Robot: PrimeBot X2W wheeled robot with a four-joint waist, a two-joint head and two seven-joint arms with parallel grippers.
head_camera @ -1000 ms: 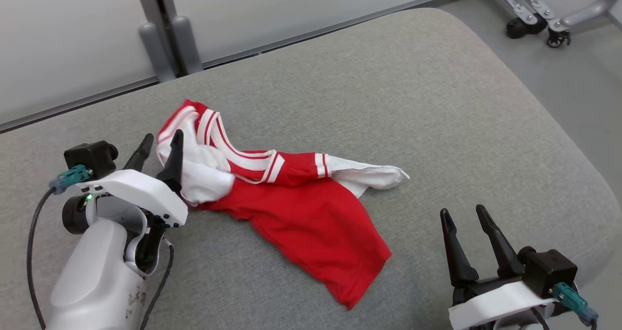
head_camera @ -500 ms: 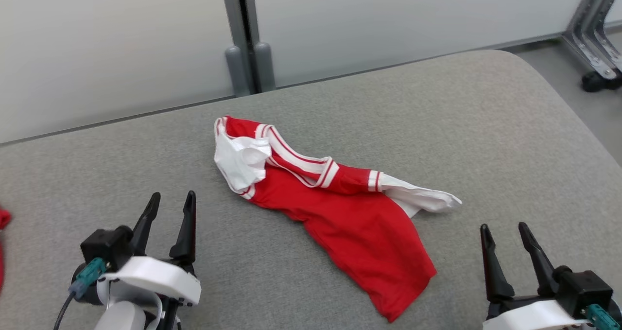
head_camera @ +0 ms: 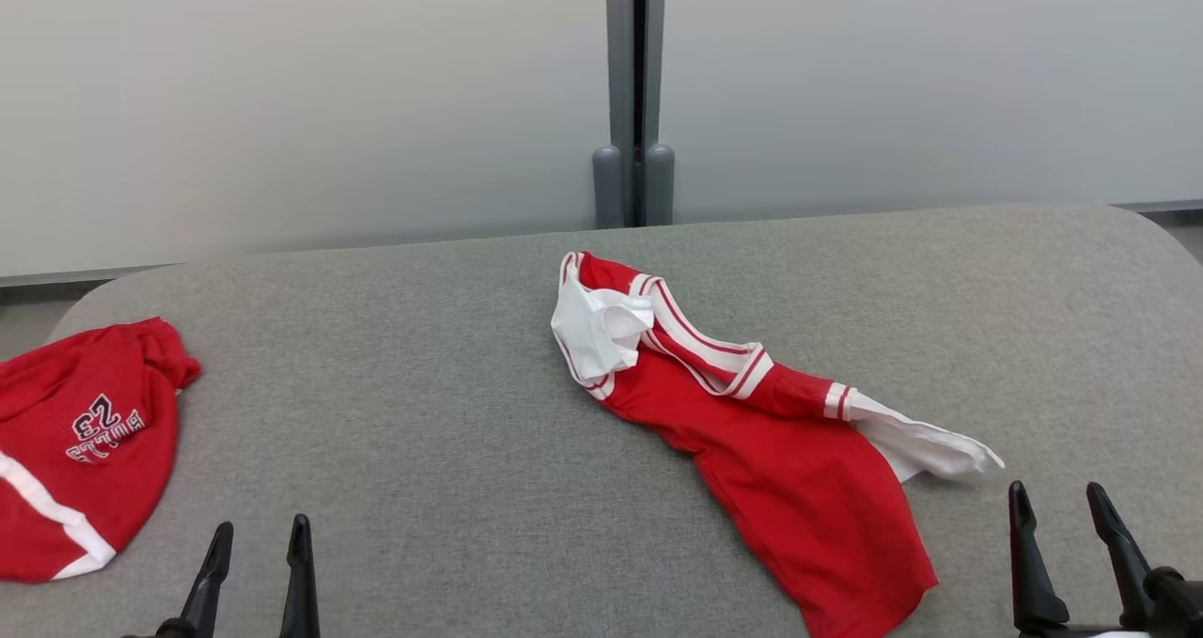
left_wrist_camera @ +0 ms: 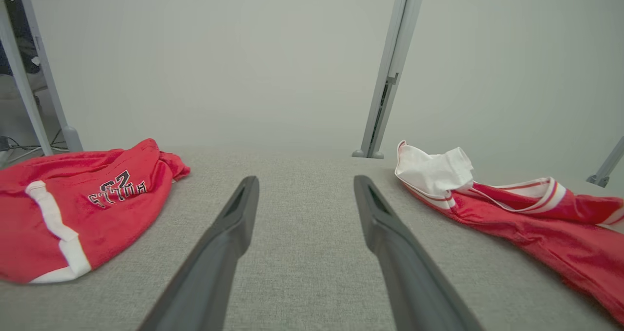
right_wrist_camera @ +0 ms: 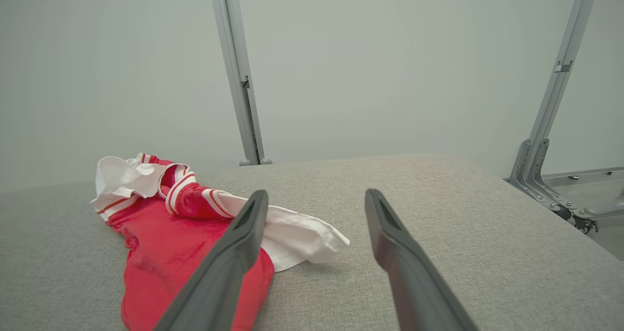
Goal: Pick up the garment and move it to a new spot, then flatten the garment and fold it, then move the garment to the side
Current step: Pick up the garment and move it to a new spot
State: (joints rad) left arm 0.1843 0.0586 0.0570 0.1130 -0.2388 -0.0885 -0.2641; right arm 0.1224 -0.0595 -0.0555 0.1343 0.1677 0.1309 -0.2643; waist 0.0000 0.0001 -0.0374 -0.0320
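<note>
The garment, red with white sleeves and striped trim, lies crumpled on the grey padded table, right of centre. Its white collar end points to the far side and its red hem to the near edge. My left gripper stands open at the near left edge, well apart from the cloth, and its wrist view has the garment off to the right of the left gripper. My right gripper is open by the garment's white sleeve. In its wrist view the garment lies left of the right gripper.
A second red garment with white lettering and a white stripe lies at the table's left end, also seen as the second red garment. A grey partition post stands behind the table. A wheeled metal frame sits beyond the right end.
My left gripper has moved away from the garment's collar end and drawn back to the near edge, open. The camera has swung left, bringing the second red garment into view. The garment stays put.
</note>
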